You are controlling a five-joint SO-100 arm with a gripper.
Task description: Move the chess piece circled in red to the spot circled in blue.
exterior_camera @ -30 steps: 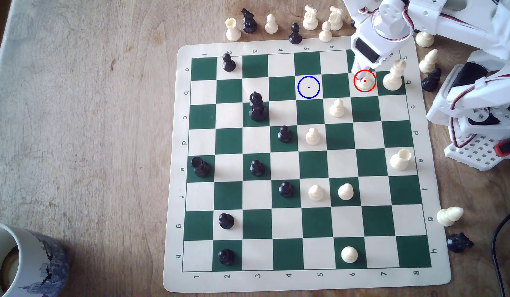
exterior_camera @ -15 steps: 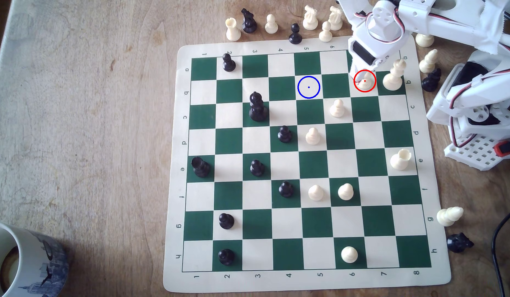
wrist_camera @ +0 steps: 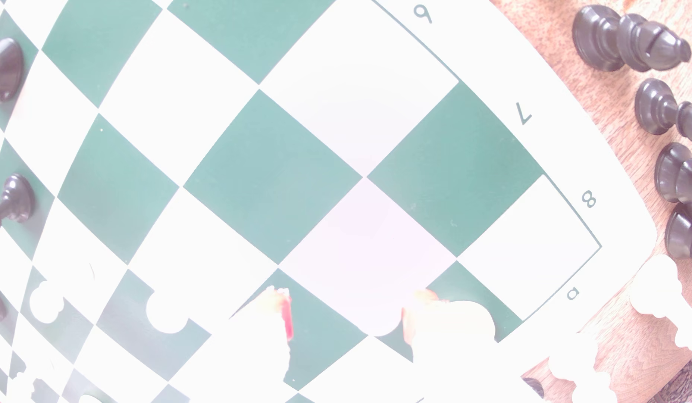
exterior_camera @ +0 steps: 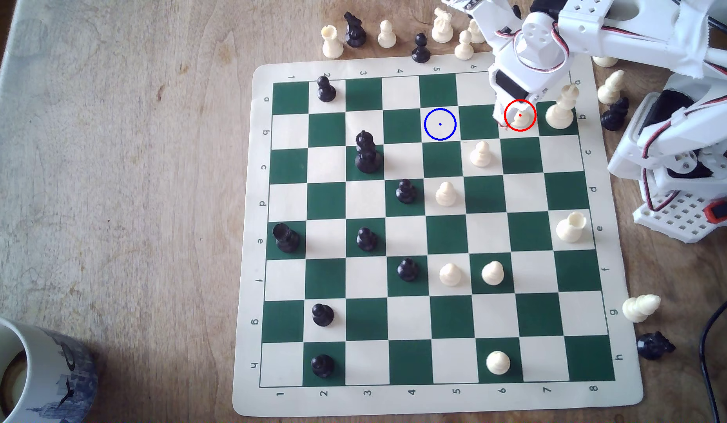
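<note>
The cream pawn [exterior_camera: 521,118] stands upright inside the red circle, long axis vertical, head up, beside the taller cream piece [exterior_camera: 561,107] on the exterior view's right. The fingers [exterior_camera: 512,116] come down around it, parted with visible gaps each side in the wrist view, not gripping. The blue-circled square [exterior_camera: 440,124] lies two files toward the exterior view's left.

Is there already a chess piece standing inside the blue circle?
No, in the exterior view the spot is a bare cream square, and the chess piece sits in the red circle under the gripper.
</note>
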